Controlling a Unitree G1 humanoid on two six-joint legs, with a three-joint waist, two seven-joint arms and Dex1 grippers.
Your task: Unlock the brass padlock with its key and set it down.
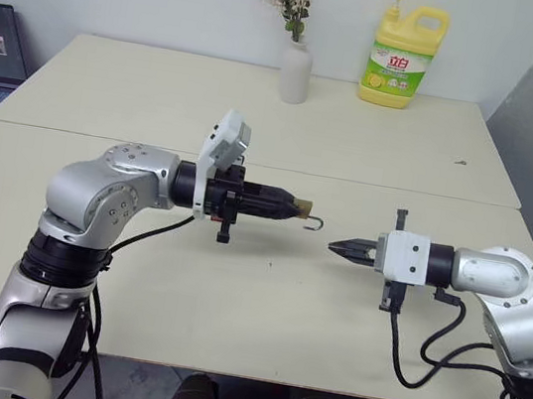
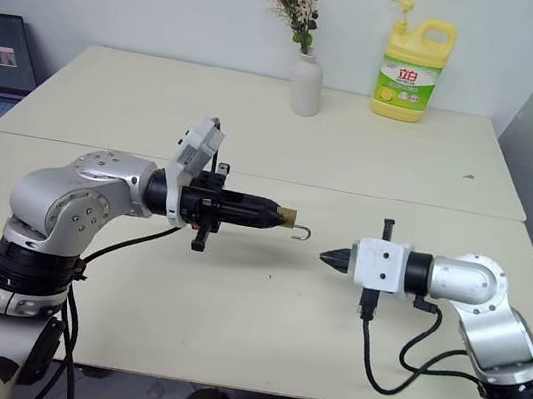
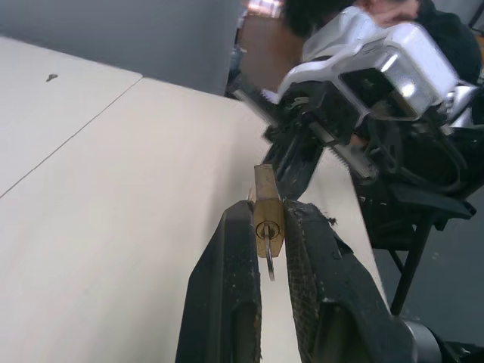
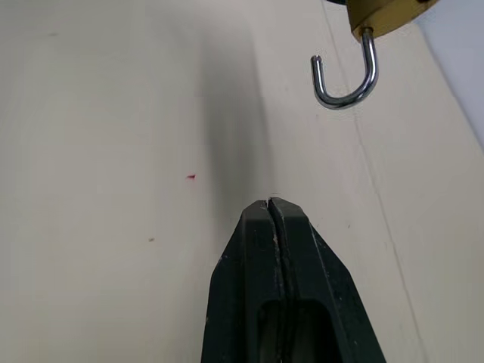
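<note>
My left gripper [image 1: 291, 205] is shut on the brass padlock [image 1: 299, 204] and holds it above the table, pointing toward the right arm. The padlock's silvery shackle [image 4: 344, 76] stands open as a hook, one end free. In the left wrist view the brass body [image 3: 268, 219] sits pinched between the two fingers, and the key [image 3: 269, 265] sticks out of its keyhole. My right gripper [image 1: 335, 246] is shut with nothing in it. It hovers a short way to the right of the shackle and slightly lower, pointing at it, apart from it.
A white vase [image 1: 296, 71] with dried flowers and a yellow dish-soap bottle [image 1: 403, 49] stand at the table's far edge. A small dark speck [image 1: 461, 162] lies at the far right. A seam [image 1: 369, 183] crosses the cream table behind the grippers.
</note>
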